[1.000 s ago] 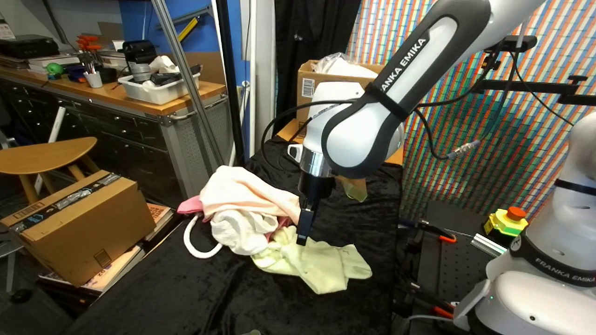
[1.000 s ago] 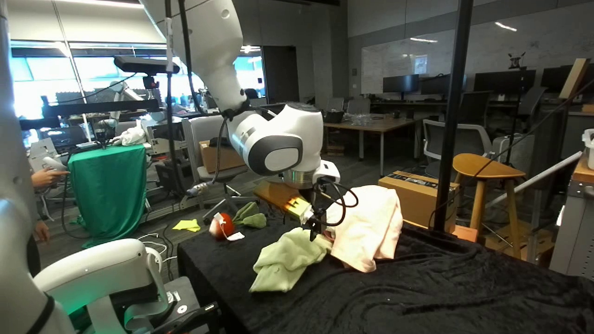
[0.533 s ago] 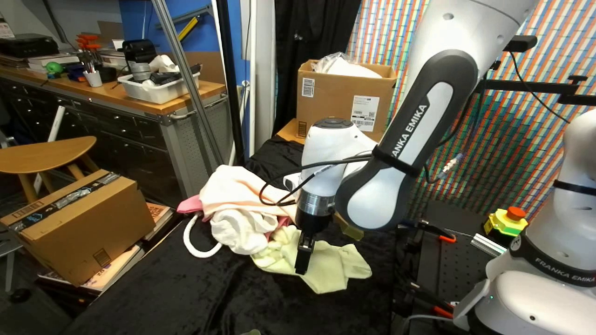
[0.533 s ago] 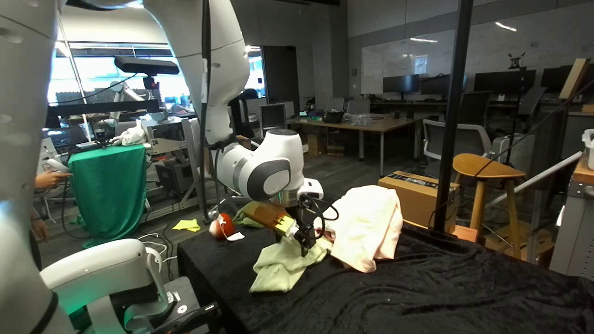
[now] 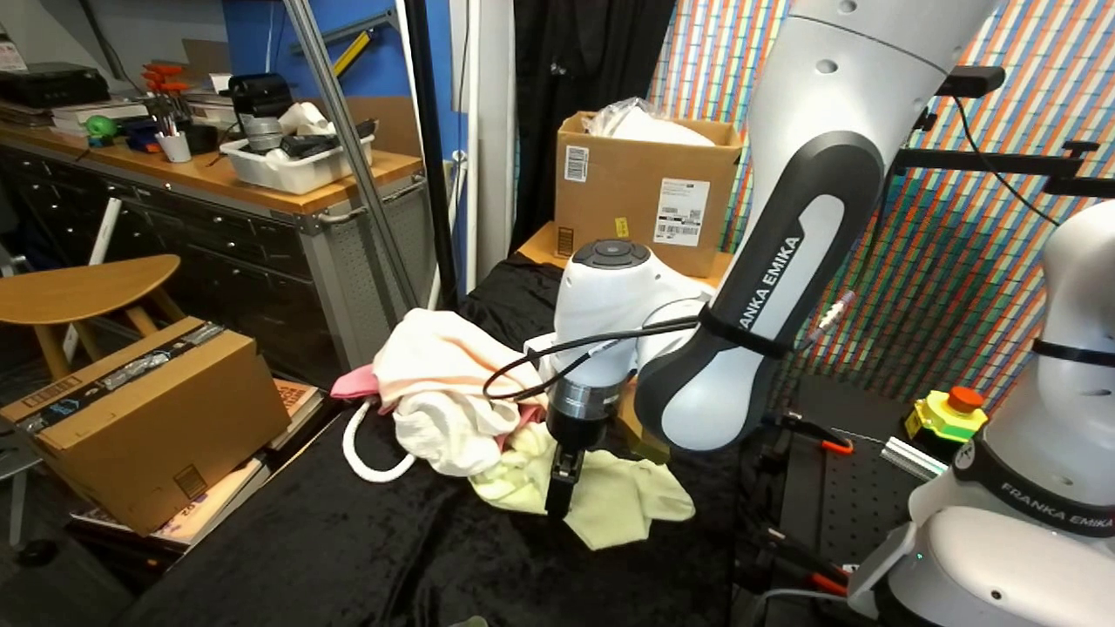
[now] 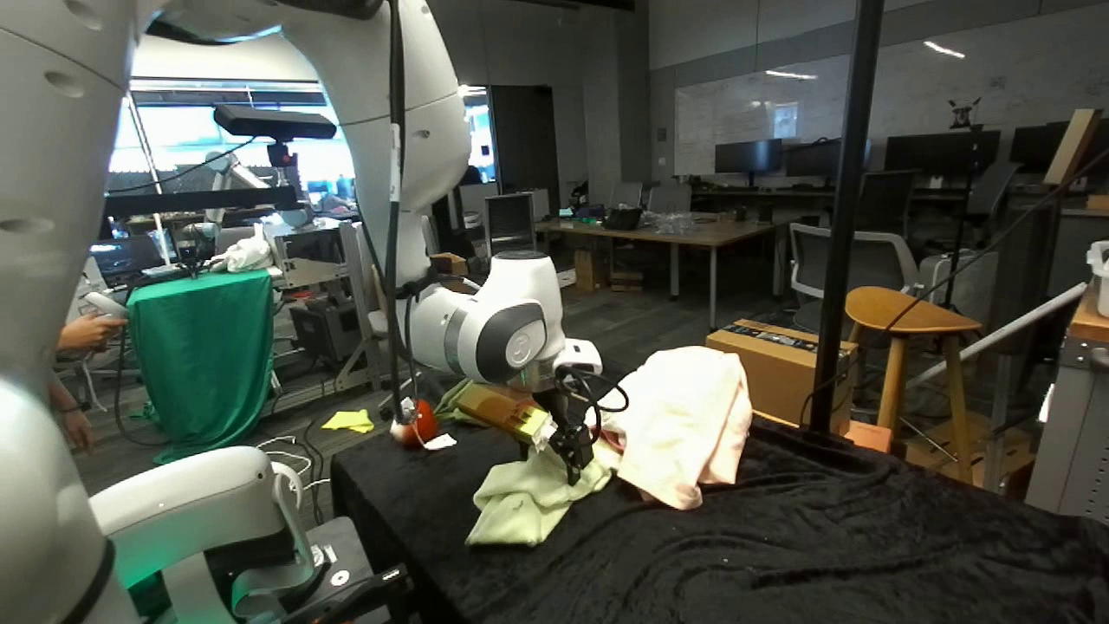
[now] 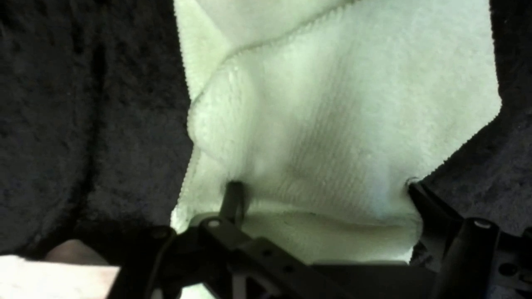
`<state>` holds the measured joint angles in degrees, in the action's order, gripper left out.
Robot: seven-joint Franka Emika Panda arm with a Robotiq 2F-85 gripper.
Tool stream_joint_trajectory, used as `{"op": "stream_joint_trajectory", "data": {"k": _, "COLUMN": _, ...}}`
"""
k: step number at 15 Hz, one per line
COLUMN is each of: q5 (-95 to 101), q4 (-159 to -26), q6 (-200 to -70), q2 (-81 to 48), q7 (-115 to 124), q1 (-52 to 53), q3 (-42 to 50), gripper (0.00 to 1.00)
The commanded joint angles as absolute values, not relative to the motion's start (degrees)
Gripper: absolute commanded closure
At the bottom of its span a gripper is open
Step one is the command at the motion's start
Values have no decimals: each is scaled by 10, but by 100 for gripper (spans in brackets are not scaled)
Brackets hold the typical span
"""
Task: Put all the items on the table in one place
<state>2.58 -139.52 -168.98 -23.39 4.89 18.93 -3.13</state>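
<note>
Yellow cloth [image 5: 627, 505]: laid bumpy on the black table [image 5: 305, 549], at 4 o'clk from the white cloth [image 5: 449, 435] & just beside it.
Gripper [image 7: 323, 183]: pointed down at the yellow cloth; jaws spread wide apart, w/ cloth seen btwn them.
Fingers [image 7: 232, 203]: in wrist view, 1 tip is seen on the cloth at approx. 8 o'clk, 1 right by its edge at 4 o'clk; cloth looks pushed in at both.
Peach cloth [image 5: 462, 348]: piled big & puffy at 12 o'clk from white cloth; shown in both exterior views.
White cloth: bunched up small, touched by the heap above it.
Pink cloth [image 5: 355, 385]: partly covered by peach cloth; a bit is shown at 10 o'clk from white cloth.
White rope [image 5: 375, 476]: bent in a loop on the table, at 9 o'clk from white cloth.
Robot arm [image 5: 806, 226]: seen at 1 o'clk from gripper, in an exterior view.
Brown box [image 5: 165, 427]: set on books [image 5: 213, 514], off the table, at 9 o'clk from white cloth.
</note>
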Motion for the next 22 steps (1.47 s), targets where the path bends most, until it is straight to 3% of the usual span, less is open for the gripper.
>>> {"op": "stream_joint_trajectory", "data": {"k": 1, "q5": 48, "q4": -1383, "q6": -1693, "q2": -235, "q7": 74, "q1": 203, "q3": -19, "gripper": 25}}
{"op": "stream_joint_trajectory", "data": {"k": 2, "q5": 48, "q4": -1382, "q6": -1692, "q2": -233, "q7": 74, "q1": 200, "q3": -21, "gripper": 27}}
{"op": "stream_joint_trajectory", "data": {"k": 9, "q5": 37, "q4": -1375, "q6": -1679, "q2": -231, "q7": 64, "q1": 186, "q3": -37, "gripper": 82}}
{"op": "stream_joint_trajectory", "data": {"k": 11, "q5": 30, "q4": -1374, "q6": -1672, "q2": -226, "q7": 57, "q1": 175, "q3": -50, "gripper": 92}}
{"op": "stream_joint_trajectory", "data": {"k": 22, "q5": -27, "q4": -1384, "q6": -1640, "q2": -122, "q7": -13, "q1": 79, "q3": -130, "gripper": 90}}
